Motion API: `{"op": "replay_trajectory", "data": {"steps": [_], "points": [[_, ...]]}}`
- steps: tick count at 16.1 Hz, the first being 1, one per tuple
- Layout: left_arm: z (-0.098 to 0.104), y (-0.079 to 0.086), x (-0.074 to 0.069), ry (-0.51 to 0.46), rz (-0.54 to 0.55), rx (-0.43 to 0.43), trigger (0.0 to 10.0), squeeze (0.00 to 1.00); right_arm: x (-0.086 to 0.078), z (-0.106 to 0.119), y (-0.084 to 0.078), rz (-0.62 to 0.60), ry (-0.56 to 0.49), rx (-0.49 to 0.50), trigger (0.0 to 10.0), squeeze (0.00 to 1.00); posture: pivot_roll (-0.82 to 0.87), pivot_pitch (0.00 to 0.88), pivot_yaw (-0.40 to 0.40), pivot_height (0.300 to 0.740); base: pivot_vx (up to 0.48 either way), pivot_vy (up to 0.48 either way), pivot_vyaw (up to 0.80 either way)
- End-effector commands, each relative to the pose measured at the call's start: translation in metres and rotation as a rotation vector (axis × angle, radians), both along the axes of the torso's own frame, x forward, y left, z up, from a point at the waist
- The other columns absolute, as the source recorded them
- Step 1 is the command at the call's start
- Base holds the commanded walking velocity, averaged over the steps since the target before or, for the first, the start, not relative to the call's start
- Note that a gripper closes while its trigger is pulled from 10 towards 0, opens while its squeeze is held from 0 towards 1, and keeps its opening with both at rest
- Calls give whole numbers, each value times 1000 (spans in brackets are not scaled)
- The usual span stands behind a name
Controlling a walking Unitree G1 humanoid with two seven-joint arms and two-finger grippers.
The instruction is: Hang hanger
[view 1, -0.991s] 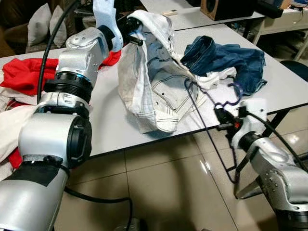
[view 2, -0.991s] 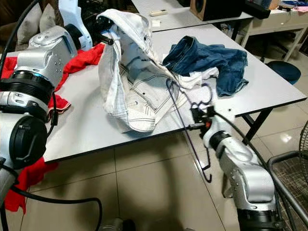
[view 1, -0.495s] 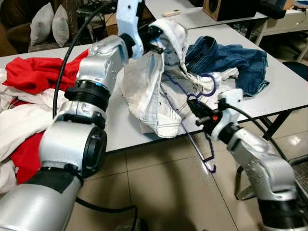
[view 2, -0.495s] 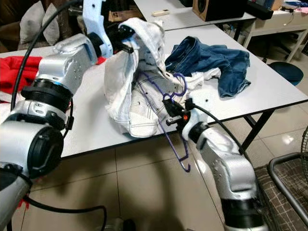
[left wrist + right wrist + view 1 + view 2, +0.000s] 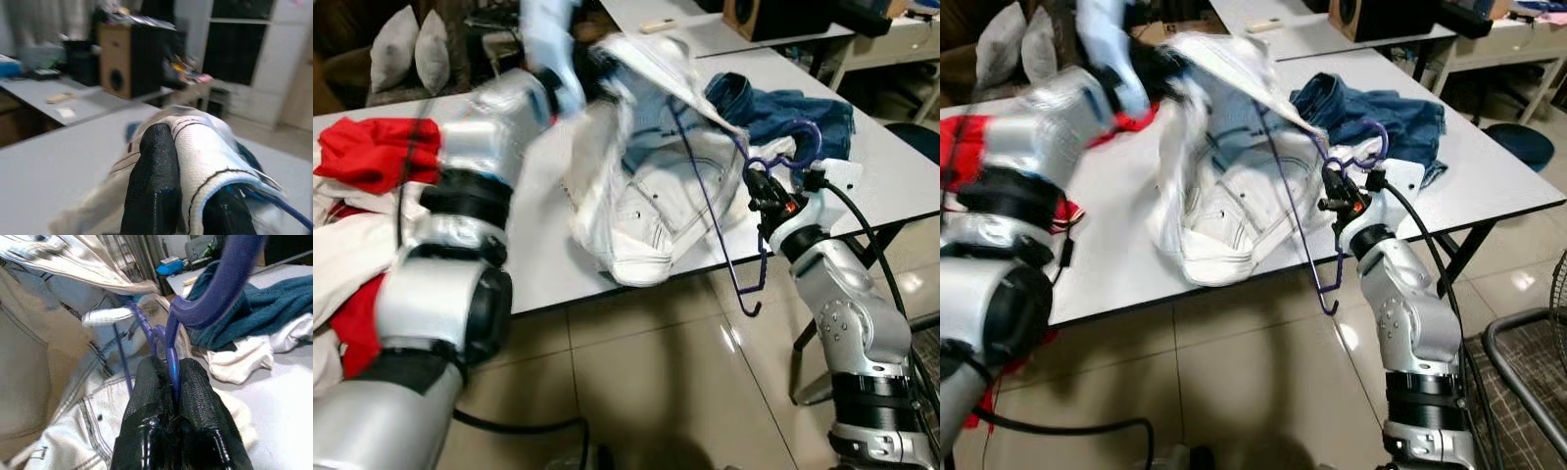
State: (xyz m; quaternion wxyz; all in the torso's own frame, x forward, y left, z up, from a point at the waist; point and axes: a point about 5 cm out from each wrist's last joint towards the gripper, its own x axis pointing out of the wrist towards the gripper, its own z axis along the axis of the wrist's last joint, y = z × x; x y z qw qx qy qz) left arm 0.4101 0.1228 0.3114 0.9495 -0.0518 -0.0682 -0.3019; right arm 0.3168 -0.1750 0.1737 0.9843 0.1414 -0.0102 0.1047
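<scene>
- While the left end effector [image 5: 188, 196] pinches the white garment [image 5: 651, 196] aloft at 11 o'clock, a slip would collapse the opening.
- Right end effector [image 5: 171, 396], clamped on the purple hanger [image 5: 729, 211] over the tabletop [image 5: 901, 176] edge (3 o'clock), could snag fabric.

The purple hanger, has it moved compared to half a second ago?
Yes. The purple hanger, gripped by the right gripper, went up, toward the blue jeans, and its upper arm now reaches inside the white garment.
</scene>
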Motion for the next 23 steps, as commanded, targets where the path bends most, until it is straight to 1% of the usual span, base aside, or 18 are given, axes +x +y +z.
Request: {"op": "replay_trajectory", "data": {"steps": [1,2,3,4,5,6,7,8,9,10,11,12,13,14,23], "points": [[38,39,-3,-143,156,-74,0,0,-3,-8,-22,-116,37,-3,10000,0,-6,0,104,740,0,0,0],[40,48,-4,-160,200,-63,0,0,-3,-8,-27,-138,35,-10,10000,0,-6,0,104,740,0,0,0],[38,67,-6,-162,256,-25,0,0,-3,-4,-40,-196,21,-31,10000,0,-2,0,103,740,0,0,0],[29,85,-9,-150,311,39,0,0,-2,4,-53,-249,-15,-63,10000,0,-2,0,103,740,0,0,0],[25,105,-12,-161,410,77,0,0,-2,21,-61,-262,-81,-123,10000,0,4,0,97,740,0,0,0],[27,116,-14,-190,470,103,0,0,-1,34,-66,-267,-129,-131,10000,0,10,0,90,740,0,0,0],[37,136,-21,-252,570,119,0,0,0,63,-70,-257,-232,-153,10000,0,14,0,84,740,0,0,0],[42,145,-25,-283,597,123,0,0,2,81,-70,-229,-291,-160,10000,0,19,0,77,740,0,0,0],[37,146,-27,-269,560,169,0,0,1,87,-66,-185,-312,-167,10000,0,21,0,74,740,0,0,0],[28,144,-29,-252,516,213,0,0,1,86,-62,-155,-313,-181,10000,0,20,0,75,740,0,0,0],[19,141,-30,-233,480,239,0,0,0,83,-59,-144,-308,-187,10000,0,20,0,75,740,0,0,0],[-26,129,-44,-158,275,352,0,0,-8,62,-47,-106,-259,-194,10000,0,22,0,74,740,0,0,0],[-35,125,-48,-142,219,370,0,0,-10,58,-45,-98,-246,-194,10000,0,21,0,74,740,0,0,0],[-60,119,-61,-31,85,411,0,0,-15,49,-42,-89,-220,-189,10000,0,24,0,70,740,0,0,0],[-60,119,-61,-31,85,411,0,0,-15,49,-42,-89,-220,-189,10000,0,24,0,70,740,0,0,0]]}}
